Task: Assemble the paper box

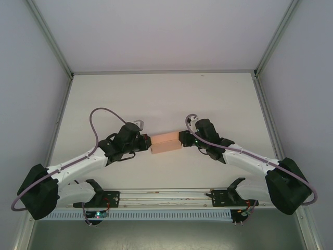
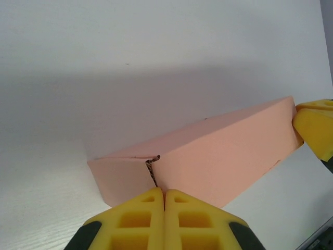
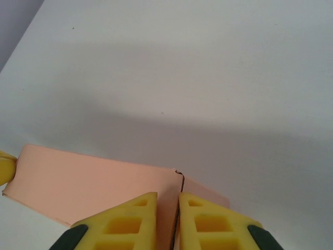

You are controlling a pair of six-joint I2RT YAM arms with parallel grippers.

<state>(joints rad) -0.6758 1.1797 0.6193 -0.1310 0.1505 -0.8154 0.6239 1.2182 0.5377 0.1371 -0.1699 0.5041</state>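
The paper box (image 1: 165, 144) is a small salmon-pink rectangular box held up above the white table between the two arms. My left gripper (image 1: 147, 142) is at its left end. In the left wrist view the yellow fingers (image 2: 164, 194) are pressed together on the card edge at the box's (image 2: 223, 156) near corner, where two panels meet. My right gripper (image 1: 182, 138) is at the other end. Its fingers (image 3: 168, 197) stand a narrow slit apart with a pink card edge of the box (image 3: 88, 179) between them.
The white table (image 1: 166, 99) runs back to grey walls with metal corner rails. A rail with brackets (image 1: 166, 197) crosses the near edge between the arm bases. The other gripper's yellow fingertips (image 2: 315, 125) (image 3: 5, 166) show at the box's far end in each wrist view.
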